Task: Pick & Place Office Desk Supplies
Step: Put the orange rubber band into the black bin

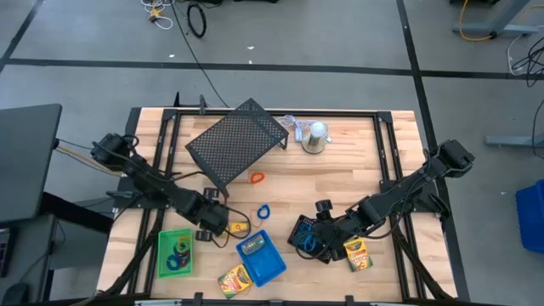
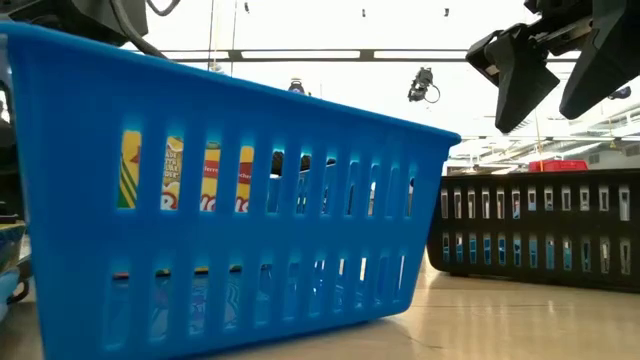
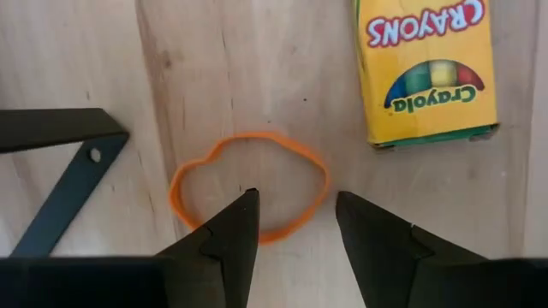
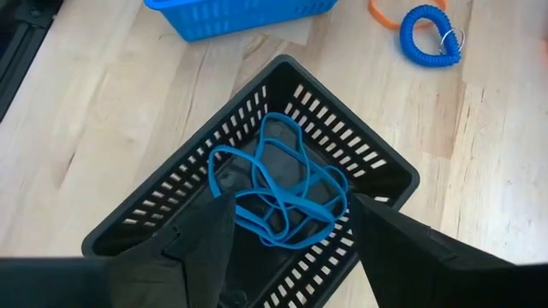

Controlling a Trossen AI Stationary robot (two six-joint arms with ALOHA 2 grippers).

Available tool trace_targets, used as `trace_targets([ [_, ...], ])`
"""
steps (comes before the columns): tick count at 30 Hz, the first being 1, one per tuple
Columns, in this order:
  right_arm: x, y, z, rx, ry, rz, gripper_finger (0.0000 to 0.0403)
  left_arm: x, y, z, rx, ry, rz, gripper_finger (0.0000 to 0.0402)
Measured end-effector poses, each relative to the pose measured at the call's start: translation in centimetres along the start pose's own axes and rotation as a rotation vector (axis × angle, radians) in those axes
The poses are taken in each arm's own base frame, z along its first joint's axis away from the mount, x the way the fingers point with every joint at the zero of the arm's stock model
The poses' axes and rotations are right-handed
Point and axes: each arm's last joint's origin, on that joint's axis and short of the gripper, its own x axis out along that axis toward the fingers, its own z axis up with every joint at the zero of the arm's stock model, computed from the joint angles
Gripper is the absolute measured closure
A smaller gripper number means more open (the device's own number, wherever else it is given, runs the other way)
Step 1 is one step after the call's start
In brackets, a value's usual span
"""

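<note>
An orange elastic loop (image 3: 257, 138) lies flat on the wood beside a yellow crayon box (image 3: 428, 68). My left gripper (image 3: 295, 210) points down over the loop's near side, open, with one fingertip showing inside the loop and the other at its edge. My right gripper (image 4: 291, 214) hangs open above a small black mesh tray (image 4: 377, 162) that holds blue elastic loops (image 4: 282, 192). The blue tray (image 1: 262, 257) holds a small silver tin. The green tray (image 1: 176, 252) holds loops. My left gripper stands over the orange loop (image 3: 282, 229) from above, its fingers pointing down. I cannot tell whether its fingertips touch the loop or the table.
A large black mesh rack (image 1: 236, 140) and a silver dome with a white cord (image 1: 315, 136) stand at the far side. A second orange loop (image 1: 257, 178), a blue coil (image 1: 263, 211) and crayon boxes (image 1: 235, 279) (image 1: 358, 253) lie on the wood.
</note>
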Motion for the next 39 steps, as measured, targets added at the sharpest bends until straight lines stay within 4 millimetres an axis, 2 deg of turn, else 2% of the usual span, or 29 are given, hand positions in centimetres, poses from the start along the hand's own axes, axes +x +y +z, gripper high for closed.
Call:
trace_targets([
  [4, 0.0, 0.0, 0.0, 0.002, 0.0, 0.001, 0.0165, 0.1, -0.1, 0.1, -0.002, 0.004, -0.003, 0.0267],
  [9, 0.0, 0.0, 0.0, 0.0, -0.001, 0.001, 0.0165, 0.1, -0.2, 0.2, -0.011, 0.007, -0.039, 0.0377],
  [11, 0.0, 0.0, 0.0, 0.0, -0.001, 0.0, 0.0165, 0.1, -0.2, 0.2, -0.007, 0.008, -0.038, 0.0393],
  [15, 0.0, 0.0, 0.0, 0.0, -0.001, 0.0, 0.0165, -0.1, -0.6, 0.1, -0.005, 0.005, -0.037, 0.0397],
  [18, 0.0, 0.0, 0.0, 0.0, -0.002, 0.0, 0.0165, -1.0, -1.2, 0.2, 0.001, -0.006, -0.023, 0.0398],
  [27, 0.0, 0.1, 0.4, -0.01, -0.036, 0.007, 0.0165, -5.6, -3.2, 1.7, -0.002, -0.147, 0.025, 0.04],
  [33, -0.1, 0.2, 1.4, -0.065, -0.152, -0.018, 0.0165, -7.9, -4.0, 2.8, 0.022, -0.242, 0.064, 0.04],
  [39, -0.3, -0.5, 3.1, -0.111, -0.312, -0.086, 0.0165, -9.7, -3.9, 3.7, 0.072, -0.292, 0.157, 0.04],
])
